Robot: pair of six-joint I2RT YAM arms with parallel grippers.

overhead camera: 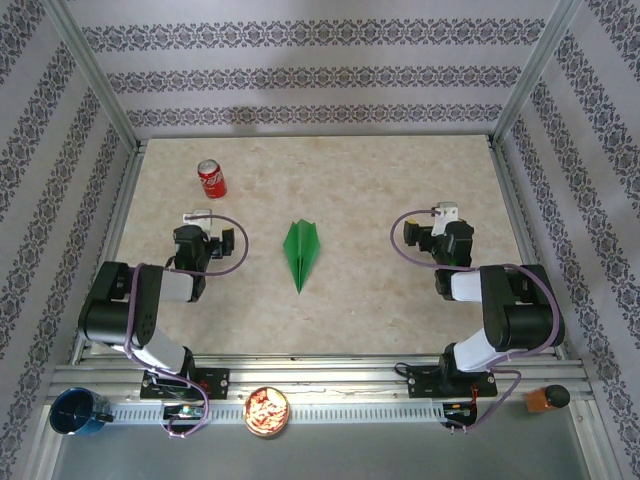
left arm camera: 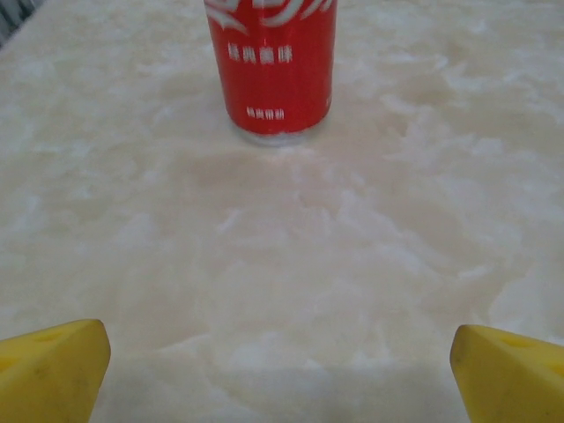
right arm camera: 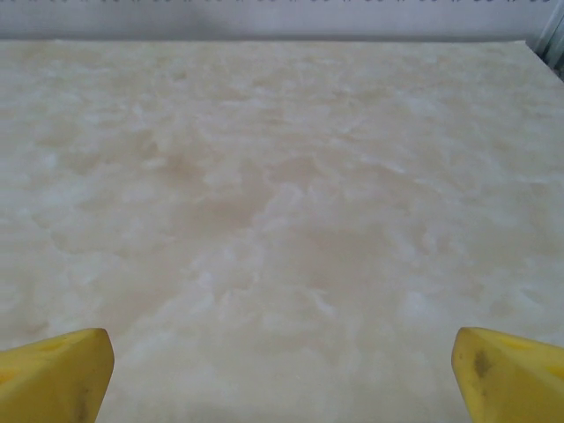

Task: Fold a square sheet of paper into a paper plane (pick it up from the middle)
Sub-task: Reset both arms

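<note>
The paper plane (overhead camera: pixel 303 252), a slim bright green dart with a centre crease, lies flat on the middle of the beige table (overhead camera: pixel 350 180), nose toward the near edge. My left gripper (overhead camera: pixel 207 232) sits to its left, open and holding nothing. In the left wrist view its yellow fingertips (left arm camera: pixel 55 368) stand far apart over bare table, left gripper (left arm camera: pixel 282 374). My right gripper (overhead camera: pixel 435 228) sits well right of the plane, also open. Its yellow fingertips (right arm camera: pixel 57 370) frame bare tabletop, right gripper (right arm camera: pixel 282 374). Neither gripper touches the paper.
A red soda can (overhead camera: pixel 211 178) stands upright at the back left, straight ahead of the left gripper (left arm camera: pixel 271 66). On the near rail sit a blue cup (overhead camera: pixel 75 412), a tin of snacks (overhead camera: pixel 267 411) and an orange object (overhead camera: pixel 545 398). Patterned walls enclose the table.
</note>
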